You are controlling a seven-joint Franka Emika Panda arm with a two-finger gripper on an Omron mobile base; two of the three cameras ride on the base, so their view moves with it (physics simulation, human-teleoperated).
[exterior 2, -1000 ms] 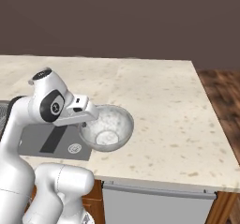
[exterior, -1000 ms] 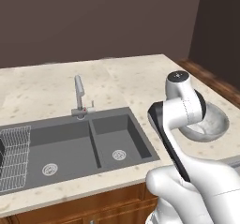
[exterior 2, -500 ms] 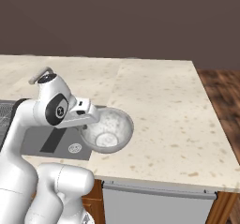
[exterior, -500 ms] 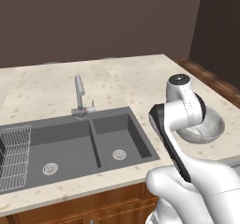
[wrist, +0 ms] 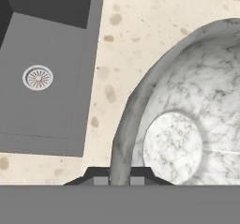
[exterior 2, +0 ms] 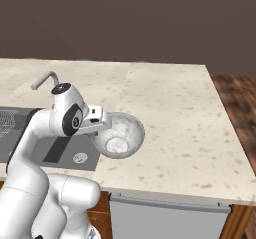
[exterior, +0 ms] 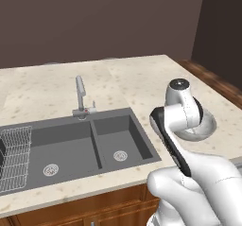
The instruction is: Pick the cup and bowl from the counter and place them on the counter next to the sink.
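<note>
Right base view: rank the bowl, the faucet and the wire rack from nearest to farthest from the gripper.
1. The bowl: its rim sits between the fingers of the gripper, right of the sink.
2. The faucet: behind the sink, beyond the arm.
3. The wire rack: at the sink's far left end.

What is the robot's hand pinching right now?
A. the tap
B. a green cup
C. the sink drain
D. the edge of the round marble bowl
D. In the hand view the bowl has its rim running down between the two jaws of the gripper, beside the sink on the counter.
</note>
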